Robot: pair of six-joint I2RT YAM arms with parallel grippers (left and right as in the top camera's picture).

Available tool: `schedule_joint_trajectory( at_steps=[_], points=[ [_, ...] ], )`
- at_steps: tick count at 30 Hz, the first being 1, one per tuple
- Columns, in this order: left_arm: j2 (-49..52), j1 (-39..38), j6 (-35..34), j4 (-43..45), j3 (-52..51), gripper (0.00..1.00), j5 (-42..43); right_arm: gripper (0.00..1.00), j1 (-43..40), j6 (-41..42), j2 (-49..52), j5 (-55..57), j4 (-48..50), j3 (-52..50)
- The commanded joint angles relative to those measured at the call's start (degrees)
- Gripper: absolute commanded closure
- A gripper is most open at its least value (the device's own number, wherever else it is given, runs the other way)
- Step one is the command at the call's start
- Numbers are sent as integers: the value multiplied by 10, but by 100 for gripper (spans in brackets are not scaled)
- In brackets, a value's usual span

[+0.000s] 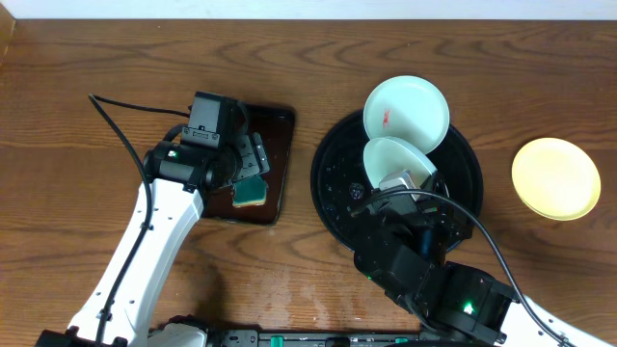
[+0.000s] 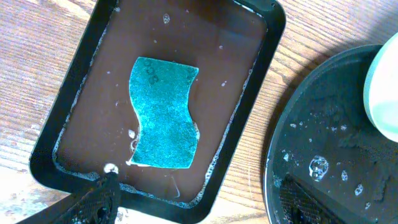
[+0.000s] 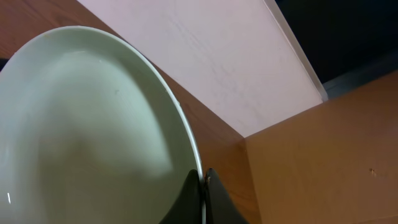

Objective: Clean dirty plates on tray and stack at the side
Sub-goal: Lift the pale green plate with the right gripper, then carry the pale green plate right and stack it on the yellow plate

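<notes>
The broad wooden bench (image 1: 289,58) fills the overhead view, and right of centre sits the glossy black round tray (image 1: 333,183), beaded with water. To the left of it is the smaller brown rectangular tray (image 2: 211,43), with suds along its walls.

Now the plates. The pale yellow plate (image 1: 556,178) lies flat on the bench at the far right, well apart from the black tray. A mint-white plate with a red smear (image 1: 406,114) rests on the black tray's upper rim. The other mint-white plate (image 1: 390,154) is tipped up over the middle of the tray, and the right pincer (image 3: 202,190) is clamped on its thin edge, one finger on each face.

That plate looks stiff, glazed, light and breakable. It is probably slick from the wet tray, so I'd say a rim pinch could let it swing or slide. The edge is the only hold a flat plate offers, though, and a deep bite there looks wise.

The teal sponge (image 2: 163,113) lies flat in the brown tray. It looks soft and soaked, and it is best squeezed across its narrow waist. The left pincer (image 2: 198,186) hovers just below it in the wrist view, fingers spread wide and holding nothing.
</notes>
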Motion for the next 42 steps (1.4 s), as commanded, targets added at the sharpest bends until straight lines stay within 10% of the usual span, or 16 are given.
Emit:
schedule_joint_trajectory(
  at_steps=[1, 14, 23, 27, 42],
  points=[
    [0, 3, 5, -1, 12, 18, 3, 99, 6, -2, 0, 20, 2, 14],
    [0, 3, 5, -2, 12, 18, 3, 99, -23, -85, 8, -21, 66, 14],
    [0, 3, 5, -1, 12, 17, 3, 99, -93, 214, 5, -47, 6, 14],
    [0, 3, 5, -1, 12, 18, 3, 99, -222, 379, -2, -219, -35, 14],
    [0, 3, 5, -1, 12, 17, 3, 99, -861, 374, 70, -611, -8, 14]
  ],
)
